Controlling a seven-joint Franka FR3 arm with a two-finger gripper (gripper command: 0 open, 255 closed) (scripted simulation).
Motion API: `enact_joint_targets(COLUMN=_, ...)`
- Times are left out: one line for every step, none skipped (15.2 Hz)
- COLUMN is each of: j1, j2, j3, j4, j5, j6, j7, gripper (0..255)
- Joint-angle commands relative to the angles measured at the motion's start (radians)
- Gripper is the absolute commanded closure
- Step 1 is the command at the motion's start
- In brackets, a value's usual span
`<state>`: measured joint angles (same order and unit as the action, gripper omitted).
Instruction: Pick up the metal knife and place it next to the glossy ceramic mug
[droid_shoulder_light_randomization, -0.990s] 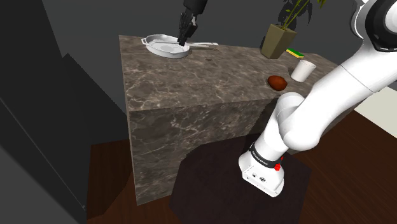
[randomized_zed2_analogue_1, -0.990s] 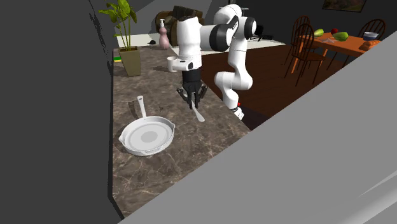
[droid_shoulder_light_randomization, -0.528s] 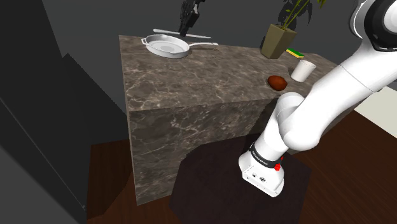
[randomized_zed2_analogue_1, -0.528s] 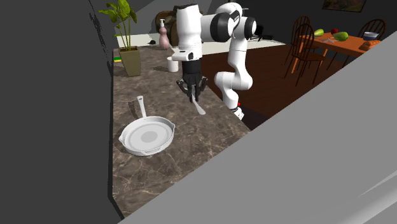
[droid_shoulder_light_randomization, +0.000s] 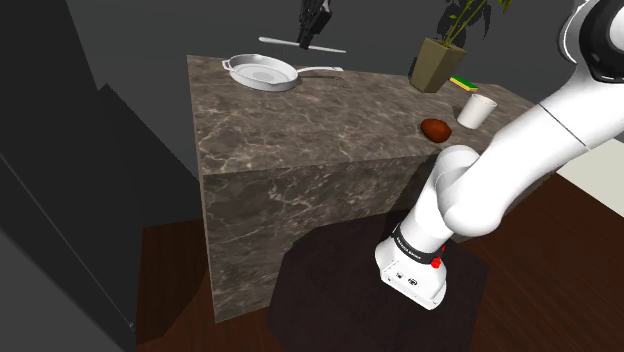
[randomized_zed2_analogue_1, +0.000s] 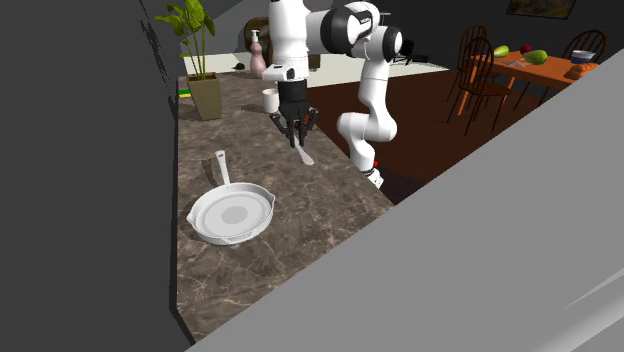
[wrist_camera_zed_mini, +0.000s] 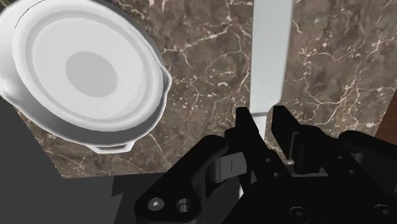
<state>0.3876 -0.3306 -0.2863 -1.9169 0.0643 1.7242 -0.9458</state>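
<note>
The black fingers (wrist_camera_zed_mini: 248, 130) are closed on the flat, pale-grey knife (wrist_camera_zed_mini: 272, 57), pinching it near its middle so that its blade runs out ahead of them over the dark veined marble counter (wrist_camera_zed_mini: 203, 57). A second ago they were low at the counter beside the pan. Half a second ago the knife was already off the stone. Now, in the shoulder view, the knife (droid_shoulder_light_randomization: 275, 41) hangs roughly level in the air, higher than before and shifted toward three o'clock. It is clear of the counter (droid_shoulder_light_randomization: 300, 140), with the round white frying pan (droid_shoulder_light_randomization: 262, 72) at about eight o'clock from it.

I judge the pick to be done and the carry begun. The placing is still to come, since the white cylindrical mug (droid_shoulder_light_randomization: 477, 110) stands well apart at about four o'clock from the knife. In the second exterior view the fingers (randomized_zed2_analogue_1: 297, 135) hold the knife (randomized_zed2_analogue_1: 305, 155) above the counter (randomized_zed2_analogue_1: 270, 270), and the mug (randomized_zed2_analogue_1: 270, 100) lies at about eleven o'clock from them.

By count, there is one of each thing:
- one knife
- one frying pan (randomized_zed2_analogue_1: 233, 215)
- one mug
- one reddish-brown rounded lump (droid_shoulder_light_randomization: 435, 129) just beside the mug
- one potted green plant (droid_shoulder_light_randomization: 433, 65)
- one green-and-yellow sponge (droid_shoulder_light_randomization: 465, 83)
- one pink soap bottle (randomized_zed2_analogue_1: 258, 55)
</note>
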Motion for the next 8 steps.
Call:
enact_joint_targets(j1=-0.017, j2=-0.022, j3=-0.027, j4=-0.015, j5=-0.01, j6=-0.011, j7=-0.04, gripper=255)
enact_joint_targets(j1=-0.025, j2=-0.034, j3=-0.041, j4=-0.022, j5=-0.016, j6=-0.016, j7=-0.061, gripper=255)
enact_joint_targets(j1=-0.034, j2=-0.045, j3=-0.056, j4=-0.028, j5=-0.022, j6=-0.022, j7=-0.081, gripper=255)
enact_joint_targets(j1=-0.042, j2=-0.055, j3=-0.071, j4=-0.033, j5=-0.028, j6=-0.029, j7=-0.102, gripper=255)
enact_joint_targets(j1=-0.05, j2=-0.064, j3=-0.086, j4=-0.037, j5=-0.034, j6=-0.035, j7=-0.123, gripper=255)
enact_joint_targets(j1=-0.059, j2=-0.072, j3=-0.101, j4=-0.04, j5=-0.04, j6=-0.041, j7=-0.144, gripper=255)
enact_joint_targets(j1=-0.067, j2=-0.079, j3=-0.117, j4=-0.041, j5=-0.046, j6=-0.048, j7=-0.166, gripper=255)
enact_joint_targets(j1=-0.075, j2=-0.084, j3=-0.133, j4=-0.042, j5=-0.052, j6=-0.054, j7=-0.188, gripper=255)
